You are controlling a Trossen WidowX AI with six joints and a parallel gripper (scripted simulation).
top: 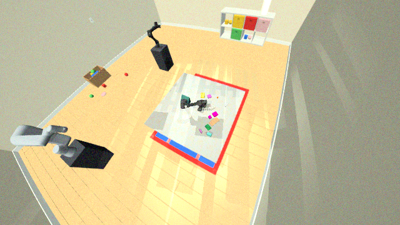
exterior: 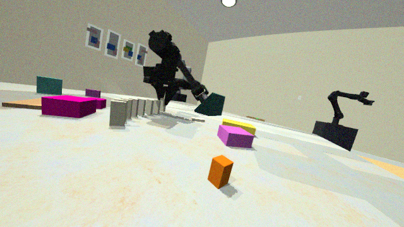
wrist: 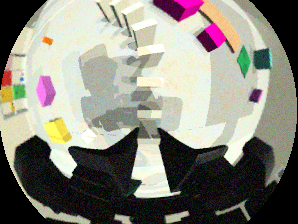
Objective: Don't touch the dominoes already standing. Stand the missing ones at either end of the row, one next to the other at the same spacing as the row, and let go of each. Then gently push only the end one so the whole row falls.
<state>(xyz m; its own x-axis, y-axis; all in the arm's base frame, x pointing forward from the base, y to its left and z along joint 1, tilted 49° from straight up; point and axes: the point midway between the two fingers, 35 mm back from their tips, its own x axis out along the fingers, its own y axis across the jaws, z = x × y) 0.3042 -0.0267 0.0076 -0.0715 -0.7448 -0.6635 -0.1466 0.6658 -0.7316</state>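
Note:
A curved row of upright pale dominoes [top: 210,109] [exterior: 117,113] [wrist: 151,50] stands on the light table. My gripper [exterior: 164,103] [wrist: 148,129] is shut on a pale domino, held low at the row's end nearest the arm's base and roughly in line with the row. The fingers partly hide it, and I cannot tell whether it touches the table. Another pale domino [exterior: 198,120] [wrist: 89,135] lies flat, off to the side of the row.
Magenta blocks [top: 215,114] [exterior: 67,106] [wrist: 212,37] lie beside the row. On the other side are a yellow block [top: 202,95] [wrist: 58,130], a violet block [exterior: 236,137] [wrist: 46,91] and an orange block [exterior: 220,172]. A dark teal block [exterior: 214,104] stands near the arm.

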